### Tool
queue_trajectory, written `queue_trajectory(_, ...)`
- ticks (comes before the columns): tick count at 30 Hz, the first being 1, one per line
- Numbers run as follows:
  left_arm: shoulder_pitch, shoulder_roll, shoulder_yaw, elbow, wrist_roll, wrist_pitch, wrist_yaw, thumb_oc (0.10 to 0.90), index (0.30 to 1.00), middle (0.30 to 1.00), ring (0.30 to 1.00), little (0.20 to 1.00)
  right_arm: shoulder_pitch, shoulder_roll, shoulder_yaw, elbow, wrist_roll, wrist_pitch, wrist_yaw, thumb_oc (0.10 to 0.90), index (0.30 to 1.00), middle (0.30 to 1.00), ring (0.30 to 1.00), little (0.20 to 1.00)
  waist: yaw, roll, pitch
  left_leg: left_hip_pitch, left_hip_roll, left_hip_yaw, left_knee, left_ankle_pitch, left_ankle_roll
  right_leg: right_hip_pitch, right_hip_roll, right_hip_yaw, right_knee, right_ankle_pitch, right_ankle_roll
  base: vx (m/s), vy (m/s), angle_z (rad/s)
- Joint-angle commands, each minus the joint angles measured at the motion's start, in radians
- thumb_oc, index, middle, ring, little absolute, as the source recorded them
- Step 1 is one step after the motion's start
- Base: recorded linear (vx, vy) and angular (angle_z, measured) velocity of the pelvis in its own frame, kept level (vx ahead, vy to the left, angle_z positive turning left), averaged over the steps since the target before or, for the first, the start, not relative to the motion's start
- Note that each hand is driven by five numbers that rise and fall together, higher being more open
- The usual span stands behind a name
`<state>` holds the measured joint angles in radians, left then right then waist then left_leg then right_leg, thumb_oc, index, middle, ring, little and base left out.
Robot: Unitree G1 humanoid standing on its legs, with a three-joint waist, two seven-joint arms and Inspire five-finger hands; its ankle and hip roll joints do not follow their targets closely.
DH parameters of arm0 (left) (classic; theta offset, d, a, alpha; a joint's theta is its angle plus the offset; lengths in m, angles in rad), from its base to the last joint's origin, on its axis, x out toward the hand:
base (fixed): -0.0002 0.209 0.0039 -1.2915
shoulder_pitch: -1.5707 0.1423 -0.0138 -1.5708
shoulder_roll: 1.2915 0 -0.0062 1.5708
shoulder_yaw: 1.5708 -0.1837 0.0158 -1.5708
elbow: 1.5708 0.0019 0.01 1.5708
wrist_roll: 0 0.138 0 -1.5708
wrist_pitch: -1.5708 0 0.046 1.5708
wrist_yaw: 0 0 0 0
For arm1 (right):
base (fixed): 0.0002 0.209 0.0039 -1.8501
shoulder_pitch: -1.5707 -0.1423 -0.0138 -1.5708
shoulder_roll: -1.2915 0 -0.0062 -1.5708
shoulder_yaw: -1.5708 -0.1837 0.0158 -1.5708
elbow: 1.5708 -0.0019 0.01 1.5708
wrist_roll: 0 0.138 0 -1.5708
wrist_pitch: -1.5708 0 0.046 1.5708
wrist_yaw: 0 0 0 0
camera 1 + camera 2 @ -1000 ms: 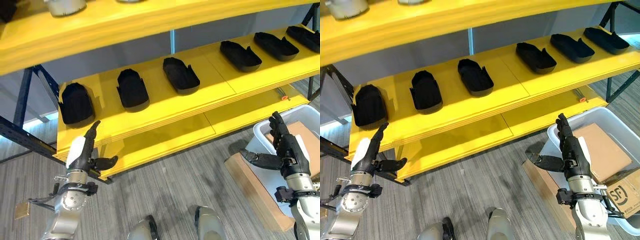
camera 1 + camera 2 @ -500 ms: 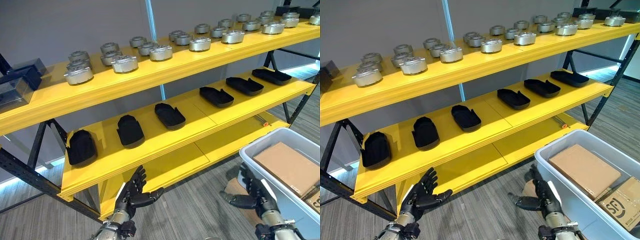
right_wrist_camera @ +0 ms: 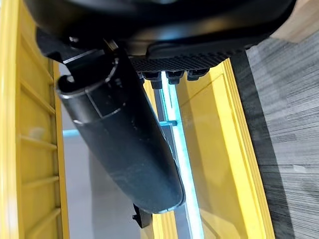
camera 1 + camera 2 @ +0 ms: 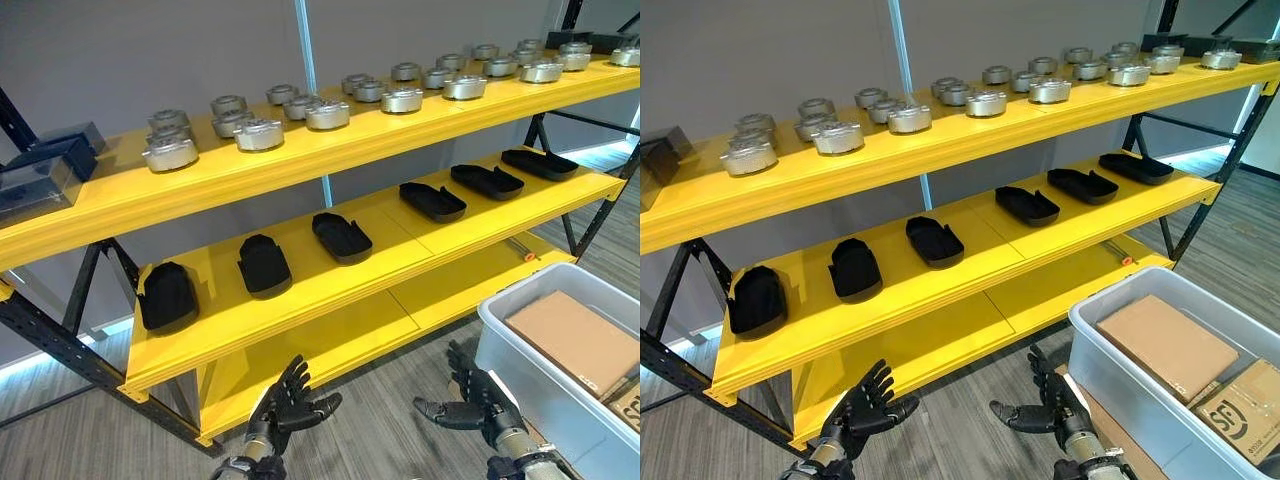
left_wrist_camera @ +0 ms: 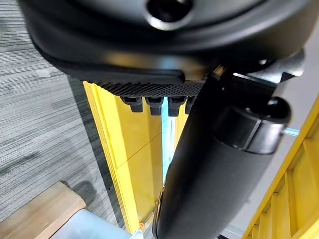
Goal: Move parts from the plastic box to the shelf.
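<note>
Printed carton [image 4: 1238, 398] beside brown box [image 4: 1168, 342]

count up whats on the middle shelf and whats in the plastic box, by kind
black parts: 6
cardboard boxes: 2
total: 8

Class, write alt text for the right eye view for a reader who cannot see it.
Both the left hand and the right hand hang open and empty before a yellow shelf. Its middle level bears black parts, its top level metal parts; a plastic box with cardboard boxes stands at right.
</note>
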<state>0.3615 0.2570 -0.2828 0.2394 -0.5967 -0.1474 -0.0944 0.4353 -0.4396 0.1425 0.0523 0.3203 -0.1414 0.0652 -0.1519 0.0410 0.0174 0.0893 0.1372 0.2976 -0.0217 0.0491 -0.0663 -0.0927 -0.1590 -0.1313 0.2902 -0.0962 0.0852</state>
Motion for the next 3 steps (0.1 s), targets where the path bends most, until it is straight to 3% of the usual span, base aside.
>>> queue_trajectory(1,-0.104,0.042,0.017,-0.059,-0.049,-0.065,-0.004,0.900,1.000,1.000,1.000,1.000,-0.140,0.000,0.011,-0.035,0.057,-0.077,0.001,0.900,1.000,1.000,1.000,1.000,0.011,-0.061,-0.008,-0.035,0.013,-0.052,0.057,-0.057,0.015,0.073,-0.033,0.037,-0.237,0.137,0.059,0.00,0.000,0.00)
queue_trajectory(3,-0.105,0.046,0.015,-0.056,-0.046,-0.066,0.000,0.900,1.000,1.000,1.000,1.000,-0.142,0.001,0.015,-0.030,0.070,-0.077,-0.002,0.900,1.000,1.000,1.000,1.000,0.013,-0.061,-0.007,-0.039,0.016,-0.054,0.055,-0.053,0.012,0.072,-0.032,0.035,-0.238,0.137,0.058,0.00,0.000,0.00)
